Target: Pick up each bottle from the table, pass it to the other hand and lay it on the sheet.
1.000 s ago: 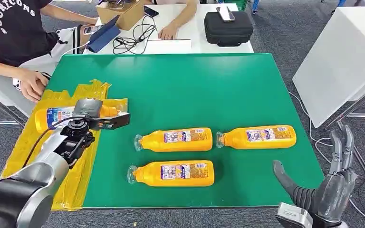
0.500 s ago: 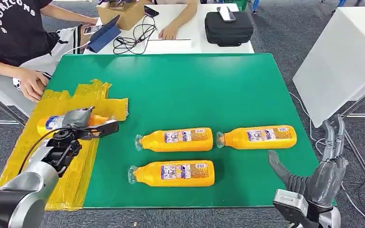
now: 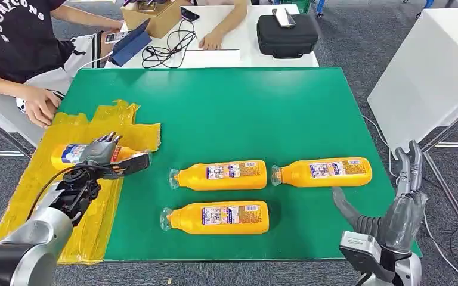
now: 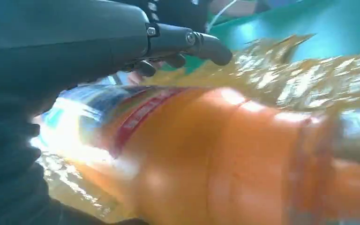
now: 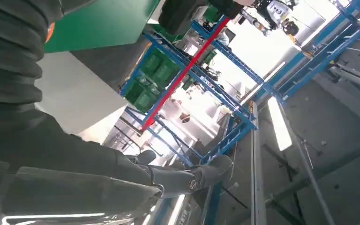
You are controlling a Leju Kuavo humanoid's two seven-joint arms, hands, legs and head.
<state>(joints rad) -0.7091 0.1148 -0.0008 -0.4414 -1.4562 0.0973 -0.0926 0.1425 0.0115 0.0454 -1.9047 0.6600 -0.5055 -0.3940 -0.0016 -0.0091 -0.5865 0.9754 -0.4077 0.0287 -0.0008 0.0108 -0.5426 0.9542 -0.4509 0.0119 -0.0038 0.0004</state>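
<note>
One orange bottle [image 3: 67,154] lies on the yellow sheet [image 3: 48,196] at the table's left side. My left hand [image 3: 104,156] is just over its middle, fingers spread and thumb stretched out; in the left wrist view the fingers [image 4: 187,40] stand clear above the bottle [image 4: 225,154]. Three more orange bottles lie on the green table [image 3: 232,107]: one in the middle [image 3: 220,176], one to the right [image 3: 324,171], one nearer the front [image 3: 217,217]. My right hand [image 3: 402,208] is open and upright at the front right corner, holding nothing.
A person sits at the far left, one hand [image 3: 39,106] near the sheet's back edge. Behind the green table, a white table carries a black case [image 3: 286,36], cables and a cardboard box [image 3: 149,15]. A white board [image 3: 429,77] stands to the right.
My left hand and the bottle have come down and toward me on the sheet. My right hand has barely moved, still near the table's front right corner.
</note>
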